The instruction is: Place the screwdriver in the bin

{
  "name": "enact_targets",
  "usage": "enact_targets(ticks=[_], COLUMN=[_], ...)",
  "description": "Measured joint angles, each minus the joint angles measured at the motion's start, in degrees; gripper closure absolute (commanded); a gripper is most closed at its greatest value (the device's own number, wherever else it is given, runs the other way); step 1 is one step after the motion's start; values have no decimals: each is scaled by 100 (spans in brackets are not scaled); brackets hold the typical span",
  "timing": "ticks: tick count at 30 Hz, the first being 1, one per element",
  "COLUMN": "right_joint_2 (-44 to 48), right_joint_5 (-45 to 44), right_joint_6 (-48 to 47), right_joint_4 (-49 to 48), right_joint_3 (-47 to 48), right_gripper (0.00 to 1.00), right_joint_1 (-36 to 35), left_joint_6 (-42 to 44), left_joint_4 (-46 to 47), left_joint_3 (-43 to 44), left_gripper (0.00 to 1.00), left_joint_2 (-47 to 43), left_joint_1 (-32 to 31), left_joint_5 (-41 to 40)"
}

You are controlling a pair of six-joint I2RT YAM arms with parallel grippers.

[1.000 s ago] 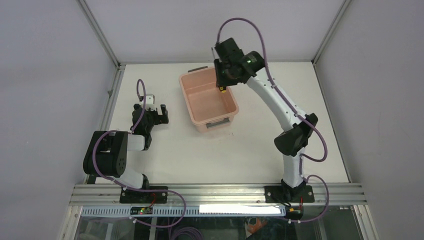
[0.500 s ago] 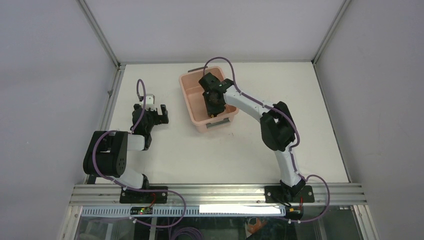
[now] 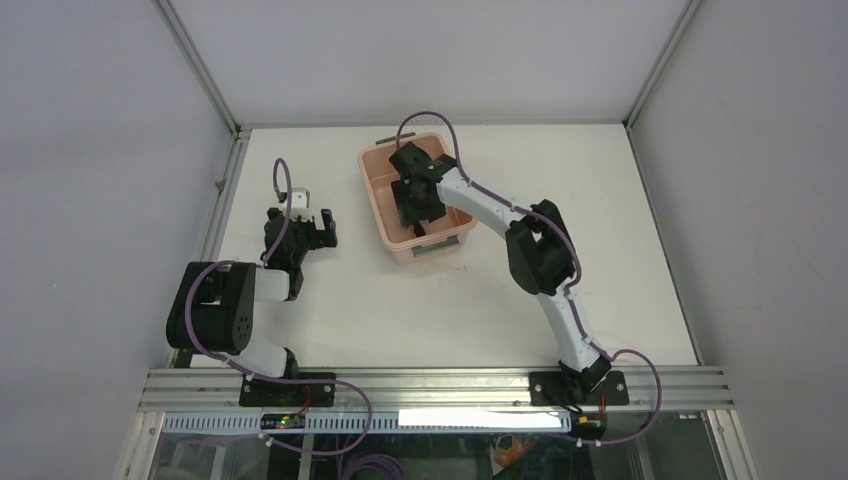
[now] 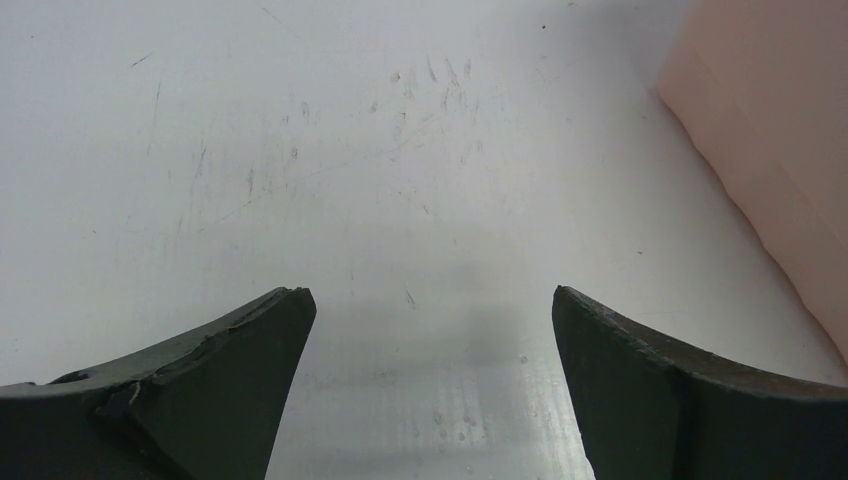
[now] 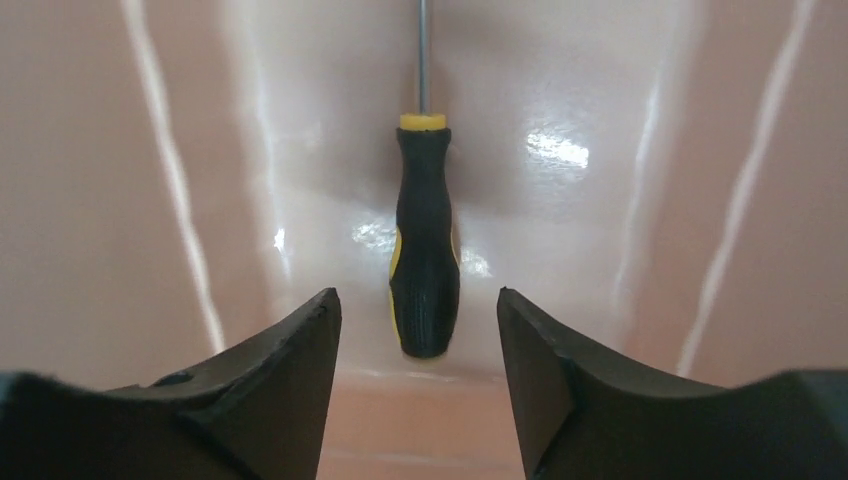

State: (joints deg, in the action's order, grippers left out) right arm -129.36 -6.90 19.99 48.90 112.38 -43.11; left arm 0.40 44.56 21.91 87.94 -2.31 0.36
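Note:
The screwdriver (image 5: 425, 250), with a yellow-and-black handle and thin shaft, lies on the floor of the salmon-pink bin (image 5: 120, 200). In the right wrist view it lies just beyond my fingertips, apart from both. My right gripper (image 5: 418, 300) is open and empty, down inside the bin (image 3: 378, 190); in the top view my right gripper (image 3: 413, 205) hides all but the end of the screwdriver's handle. My left gripper (image 4: 428, 295) is open and empty over bare table, left of the bin's wall (image 4: 770, 150). It also shows in the top view (image 3: 312, 225).
The bin stands at the middle back of the white table (image 3: 480, 300). Metal frame rails (image 3: 225, 190) run along the table's left edge and the near edge (image 3: 430, 385).
My right arm has come down from above the bin's far right rim into the bin. The screwdriver has left its jaws and lies on the bin's floor. The left arm has not moved.

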Motion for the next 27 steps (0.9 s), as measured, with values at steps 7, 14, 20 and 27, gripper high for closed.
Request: enact_targets(ticks=[7, 14, 20, 27], right_joint_2=[1185, 2922, 3473, 3493], right_joint_5=[-363, -610, -944, -844], right_joint_6=[-560, -1016, -1182, -1200], right_joint_4=[260, 286, 415, 531], right_joint_3=[354, 136, -483, -1150], right_gripper=[10, 1, 1, 1], right_joint_1=[11, 815, 2800, 4352], left_joint_6=[0, 0, 0, 0], left_joint_4=[0, 0, 0, 0], left_joint_3=[0, 0, 0, 0], left_gripper=[1, 1, 1, 1], left_joint_2=[0, 0, 0, 0], left_joint_1=[0, 0, 0, 0], left_joint_5=[0, 0, 0, 0])
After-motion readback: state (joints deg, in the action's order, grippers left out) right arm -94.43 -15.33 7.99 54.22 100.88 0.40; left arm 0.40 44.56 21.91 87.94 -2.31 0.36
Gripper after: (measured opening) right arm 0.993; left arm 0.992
